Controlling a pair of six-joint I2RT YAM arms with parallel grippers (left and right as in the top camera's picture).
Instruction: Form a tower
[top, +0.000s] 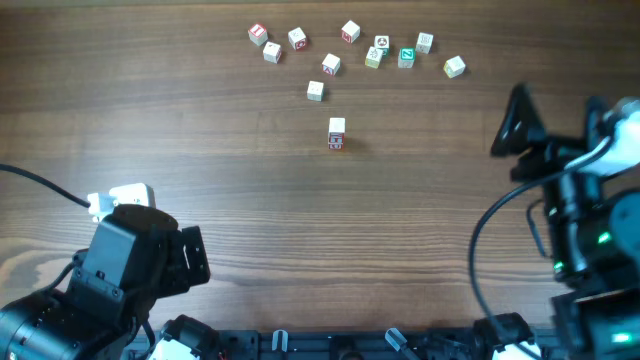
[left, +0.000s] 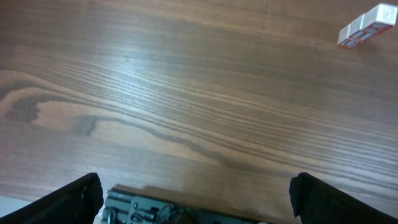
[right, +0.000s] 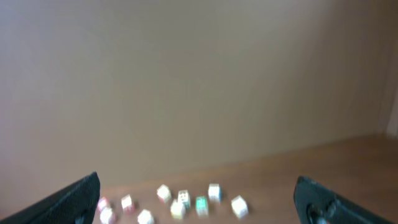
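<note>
The tower (top: 336, 133) is a narrow stack of small pale cubes with red marks, standing alone in the middle of the table; it also shows at the top right of the left wrist view as the tower (left: 365, 26). My left gripper (top: 186, 256) is raised at the near left, far from the stack. It is open, with only bare wood between the tips of the left gripper (left: 196, 190). My right gripper (top: 556, 122) is at the right edge, raised and open, and the span of the right gripper (right: 196, 190) is empty.
Several loose cubes (top: 330, 64) lie scattered along the far side, among them one with a green mark (top: 406, 56); they appear blurred as loose cubes (right: 184, 200) low in the right wrist view. A black rail (top: 330, 345) runs along the near edge.
</note>
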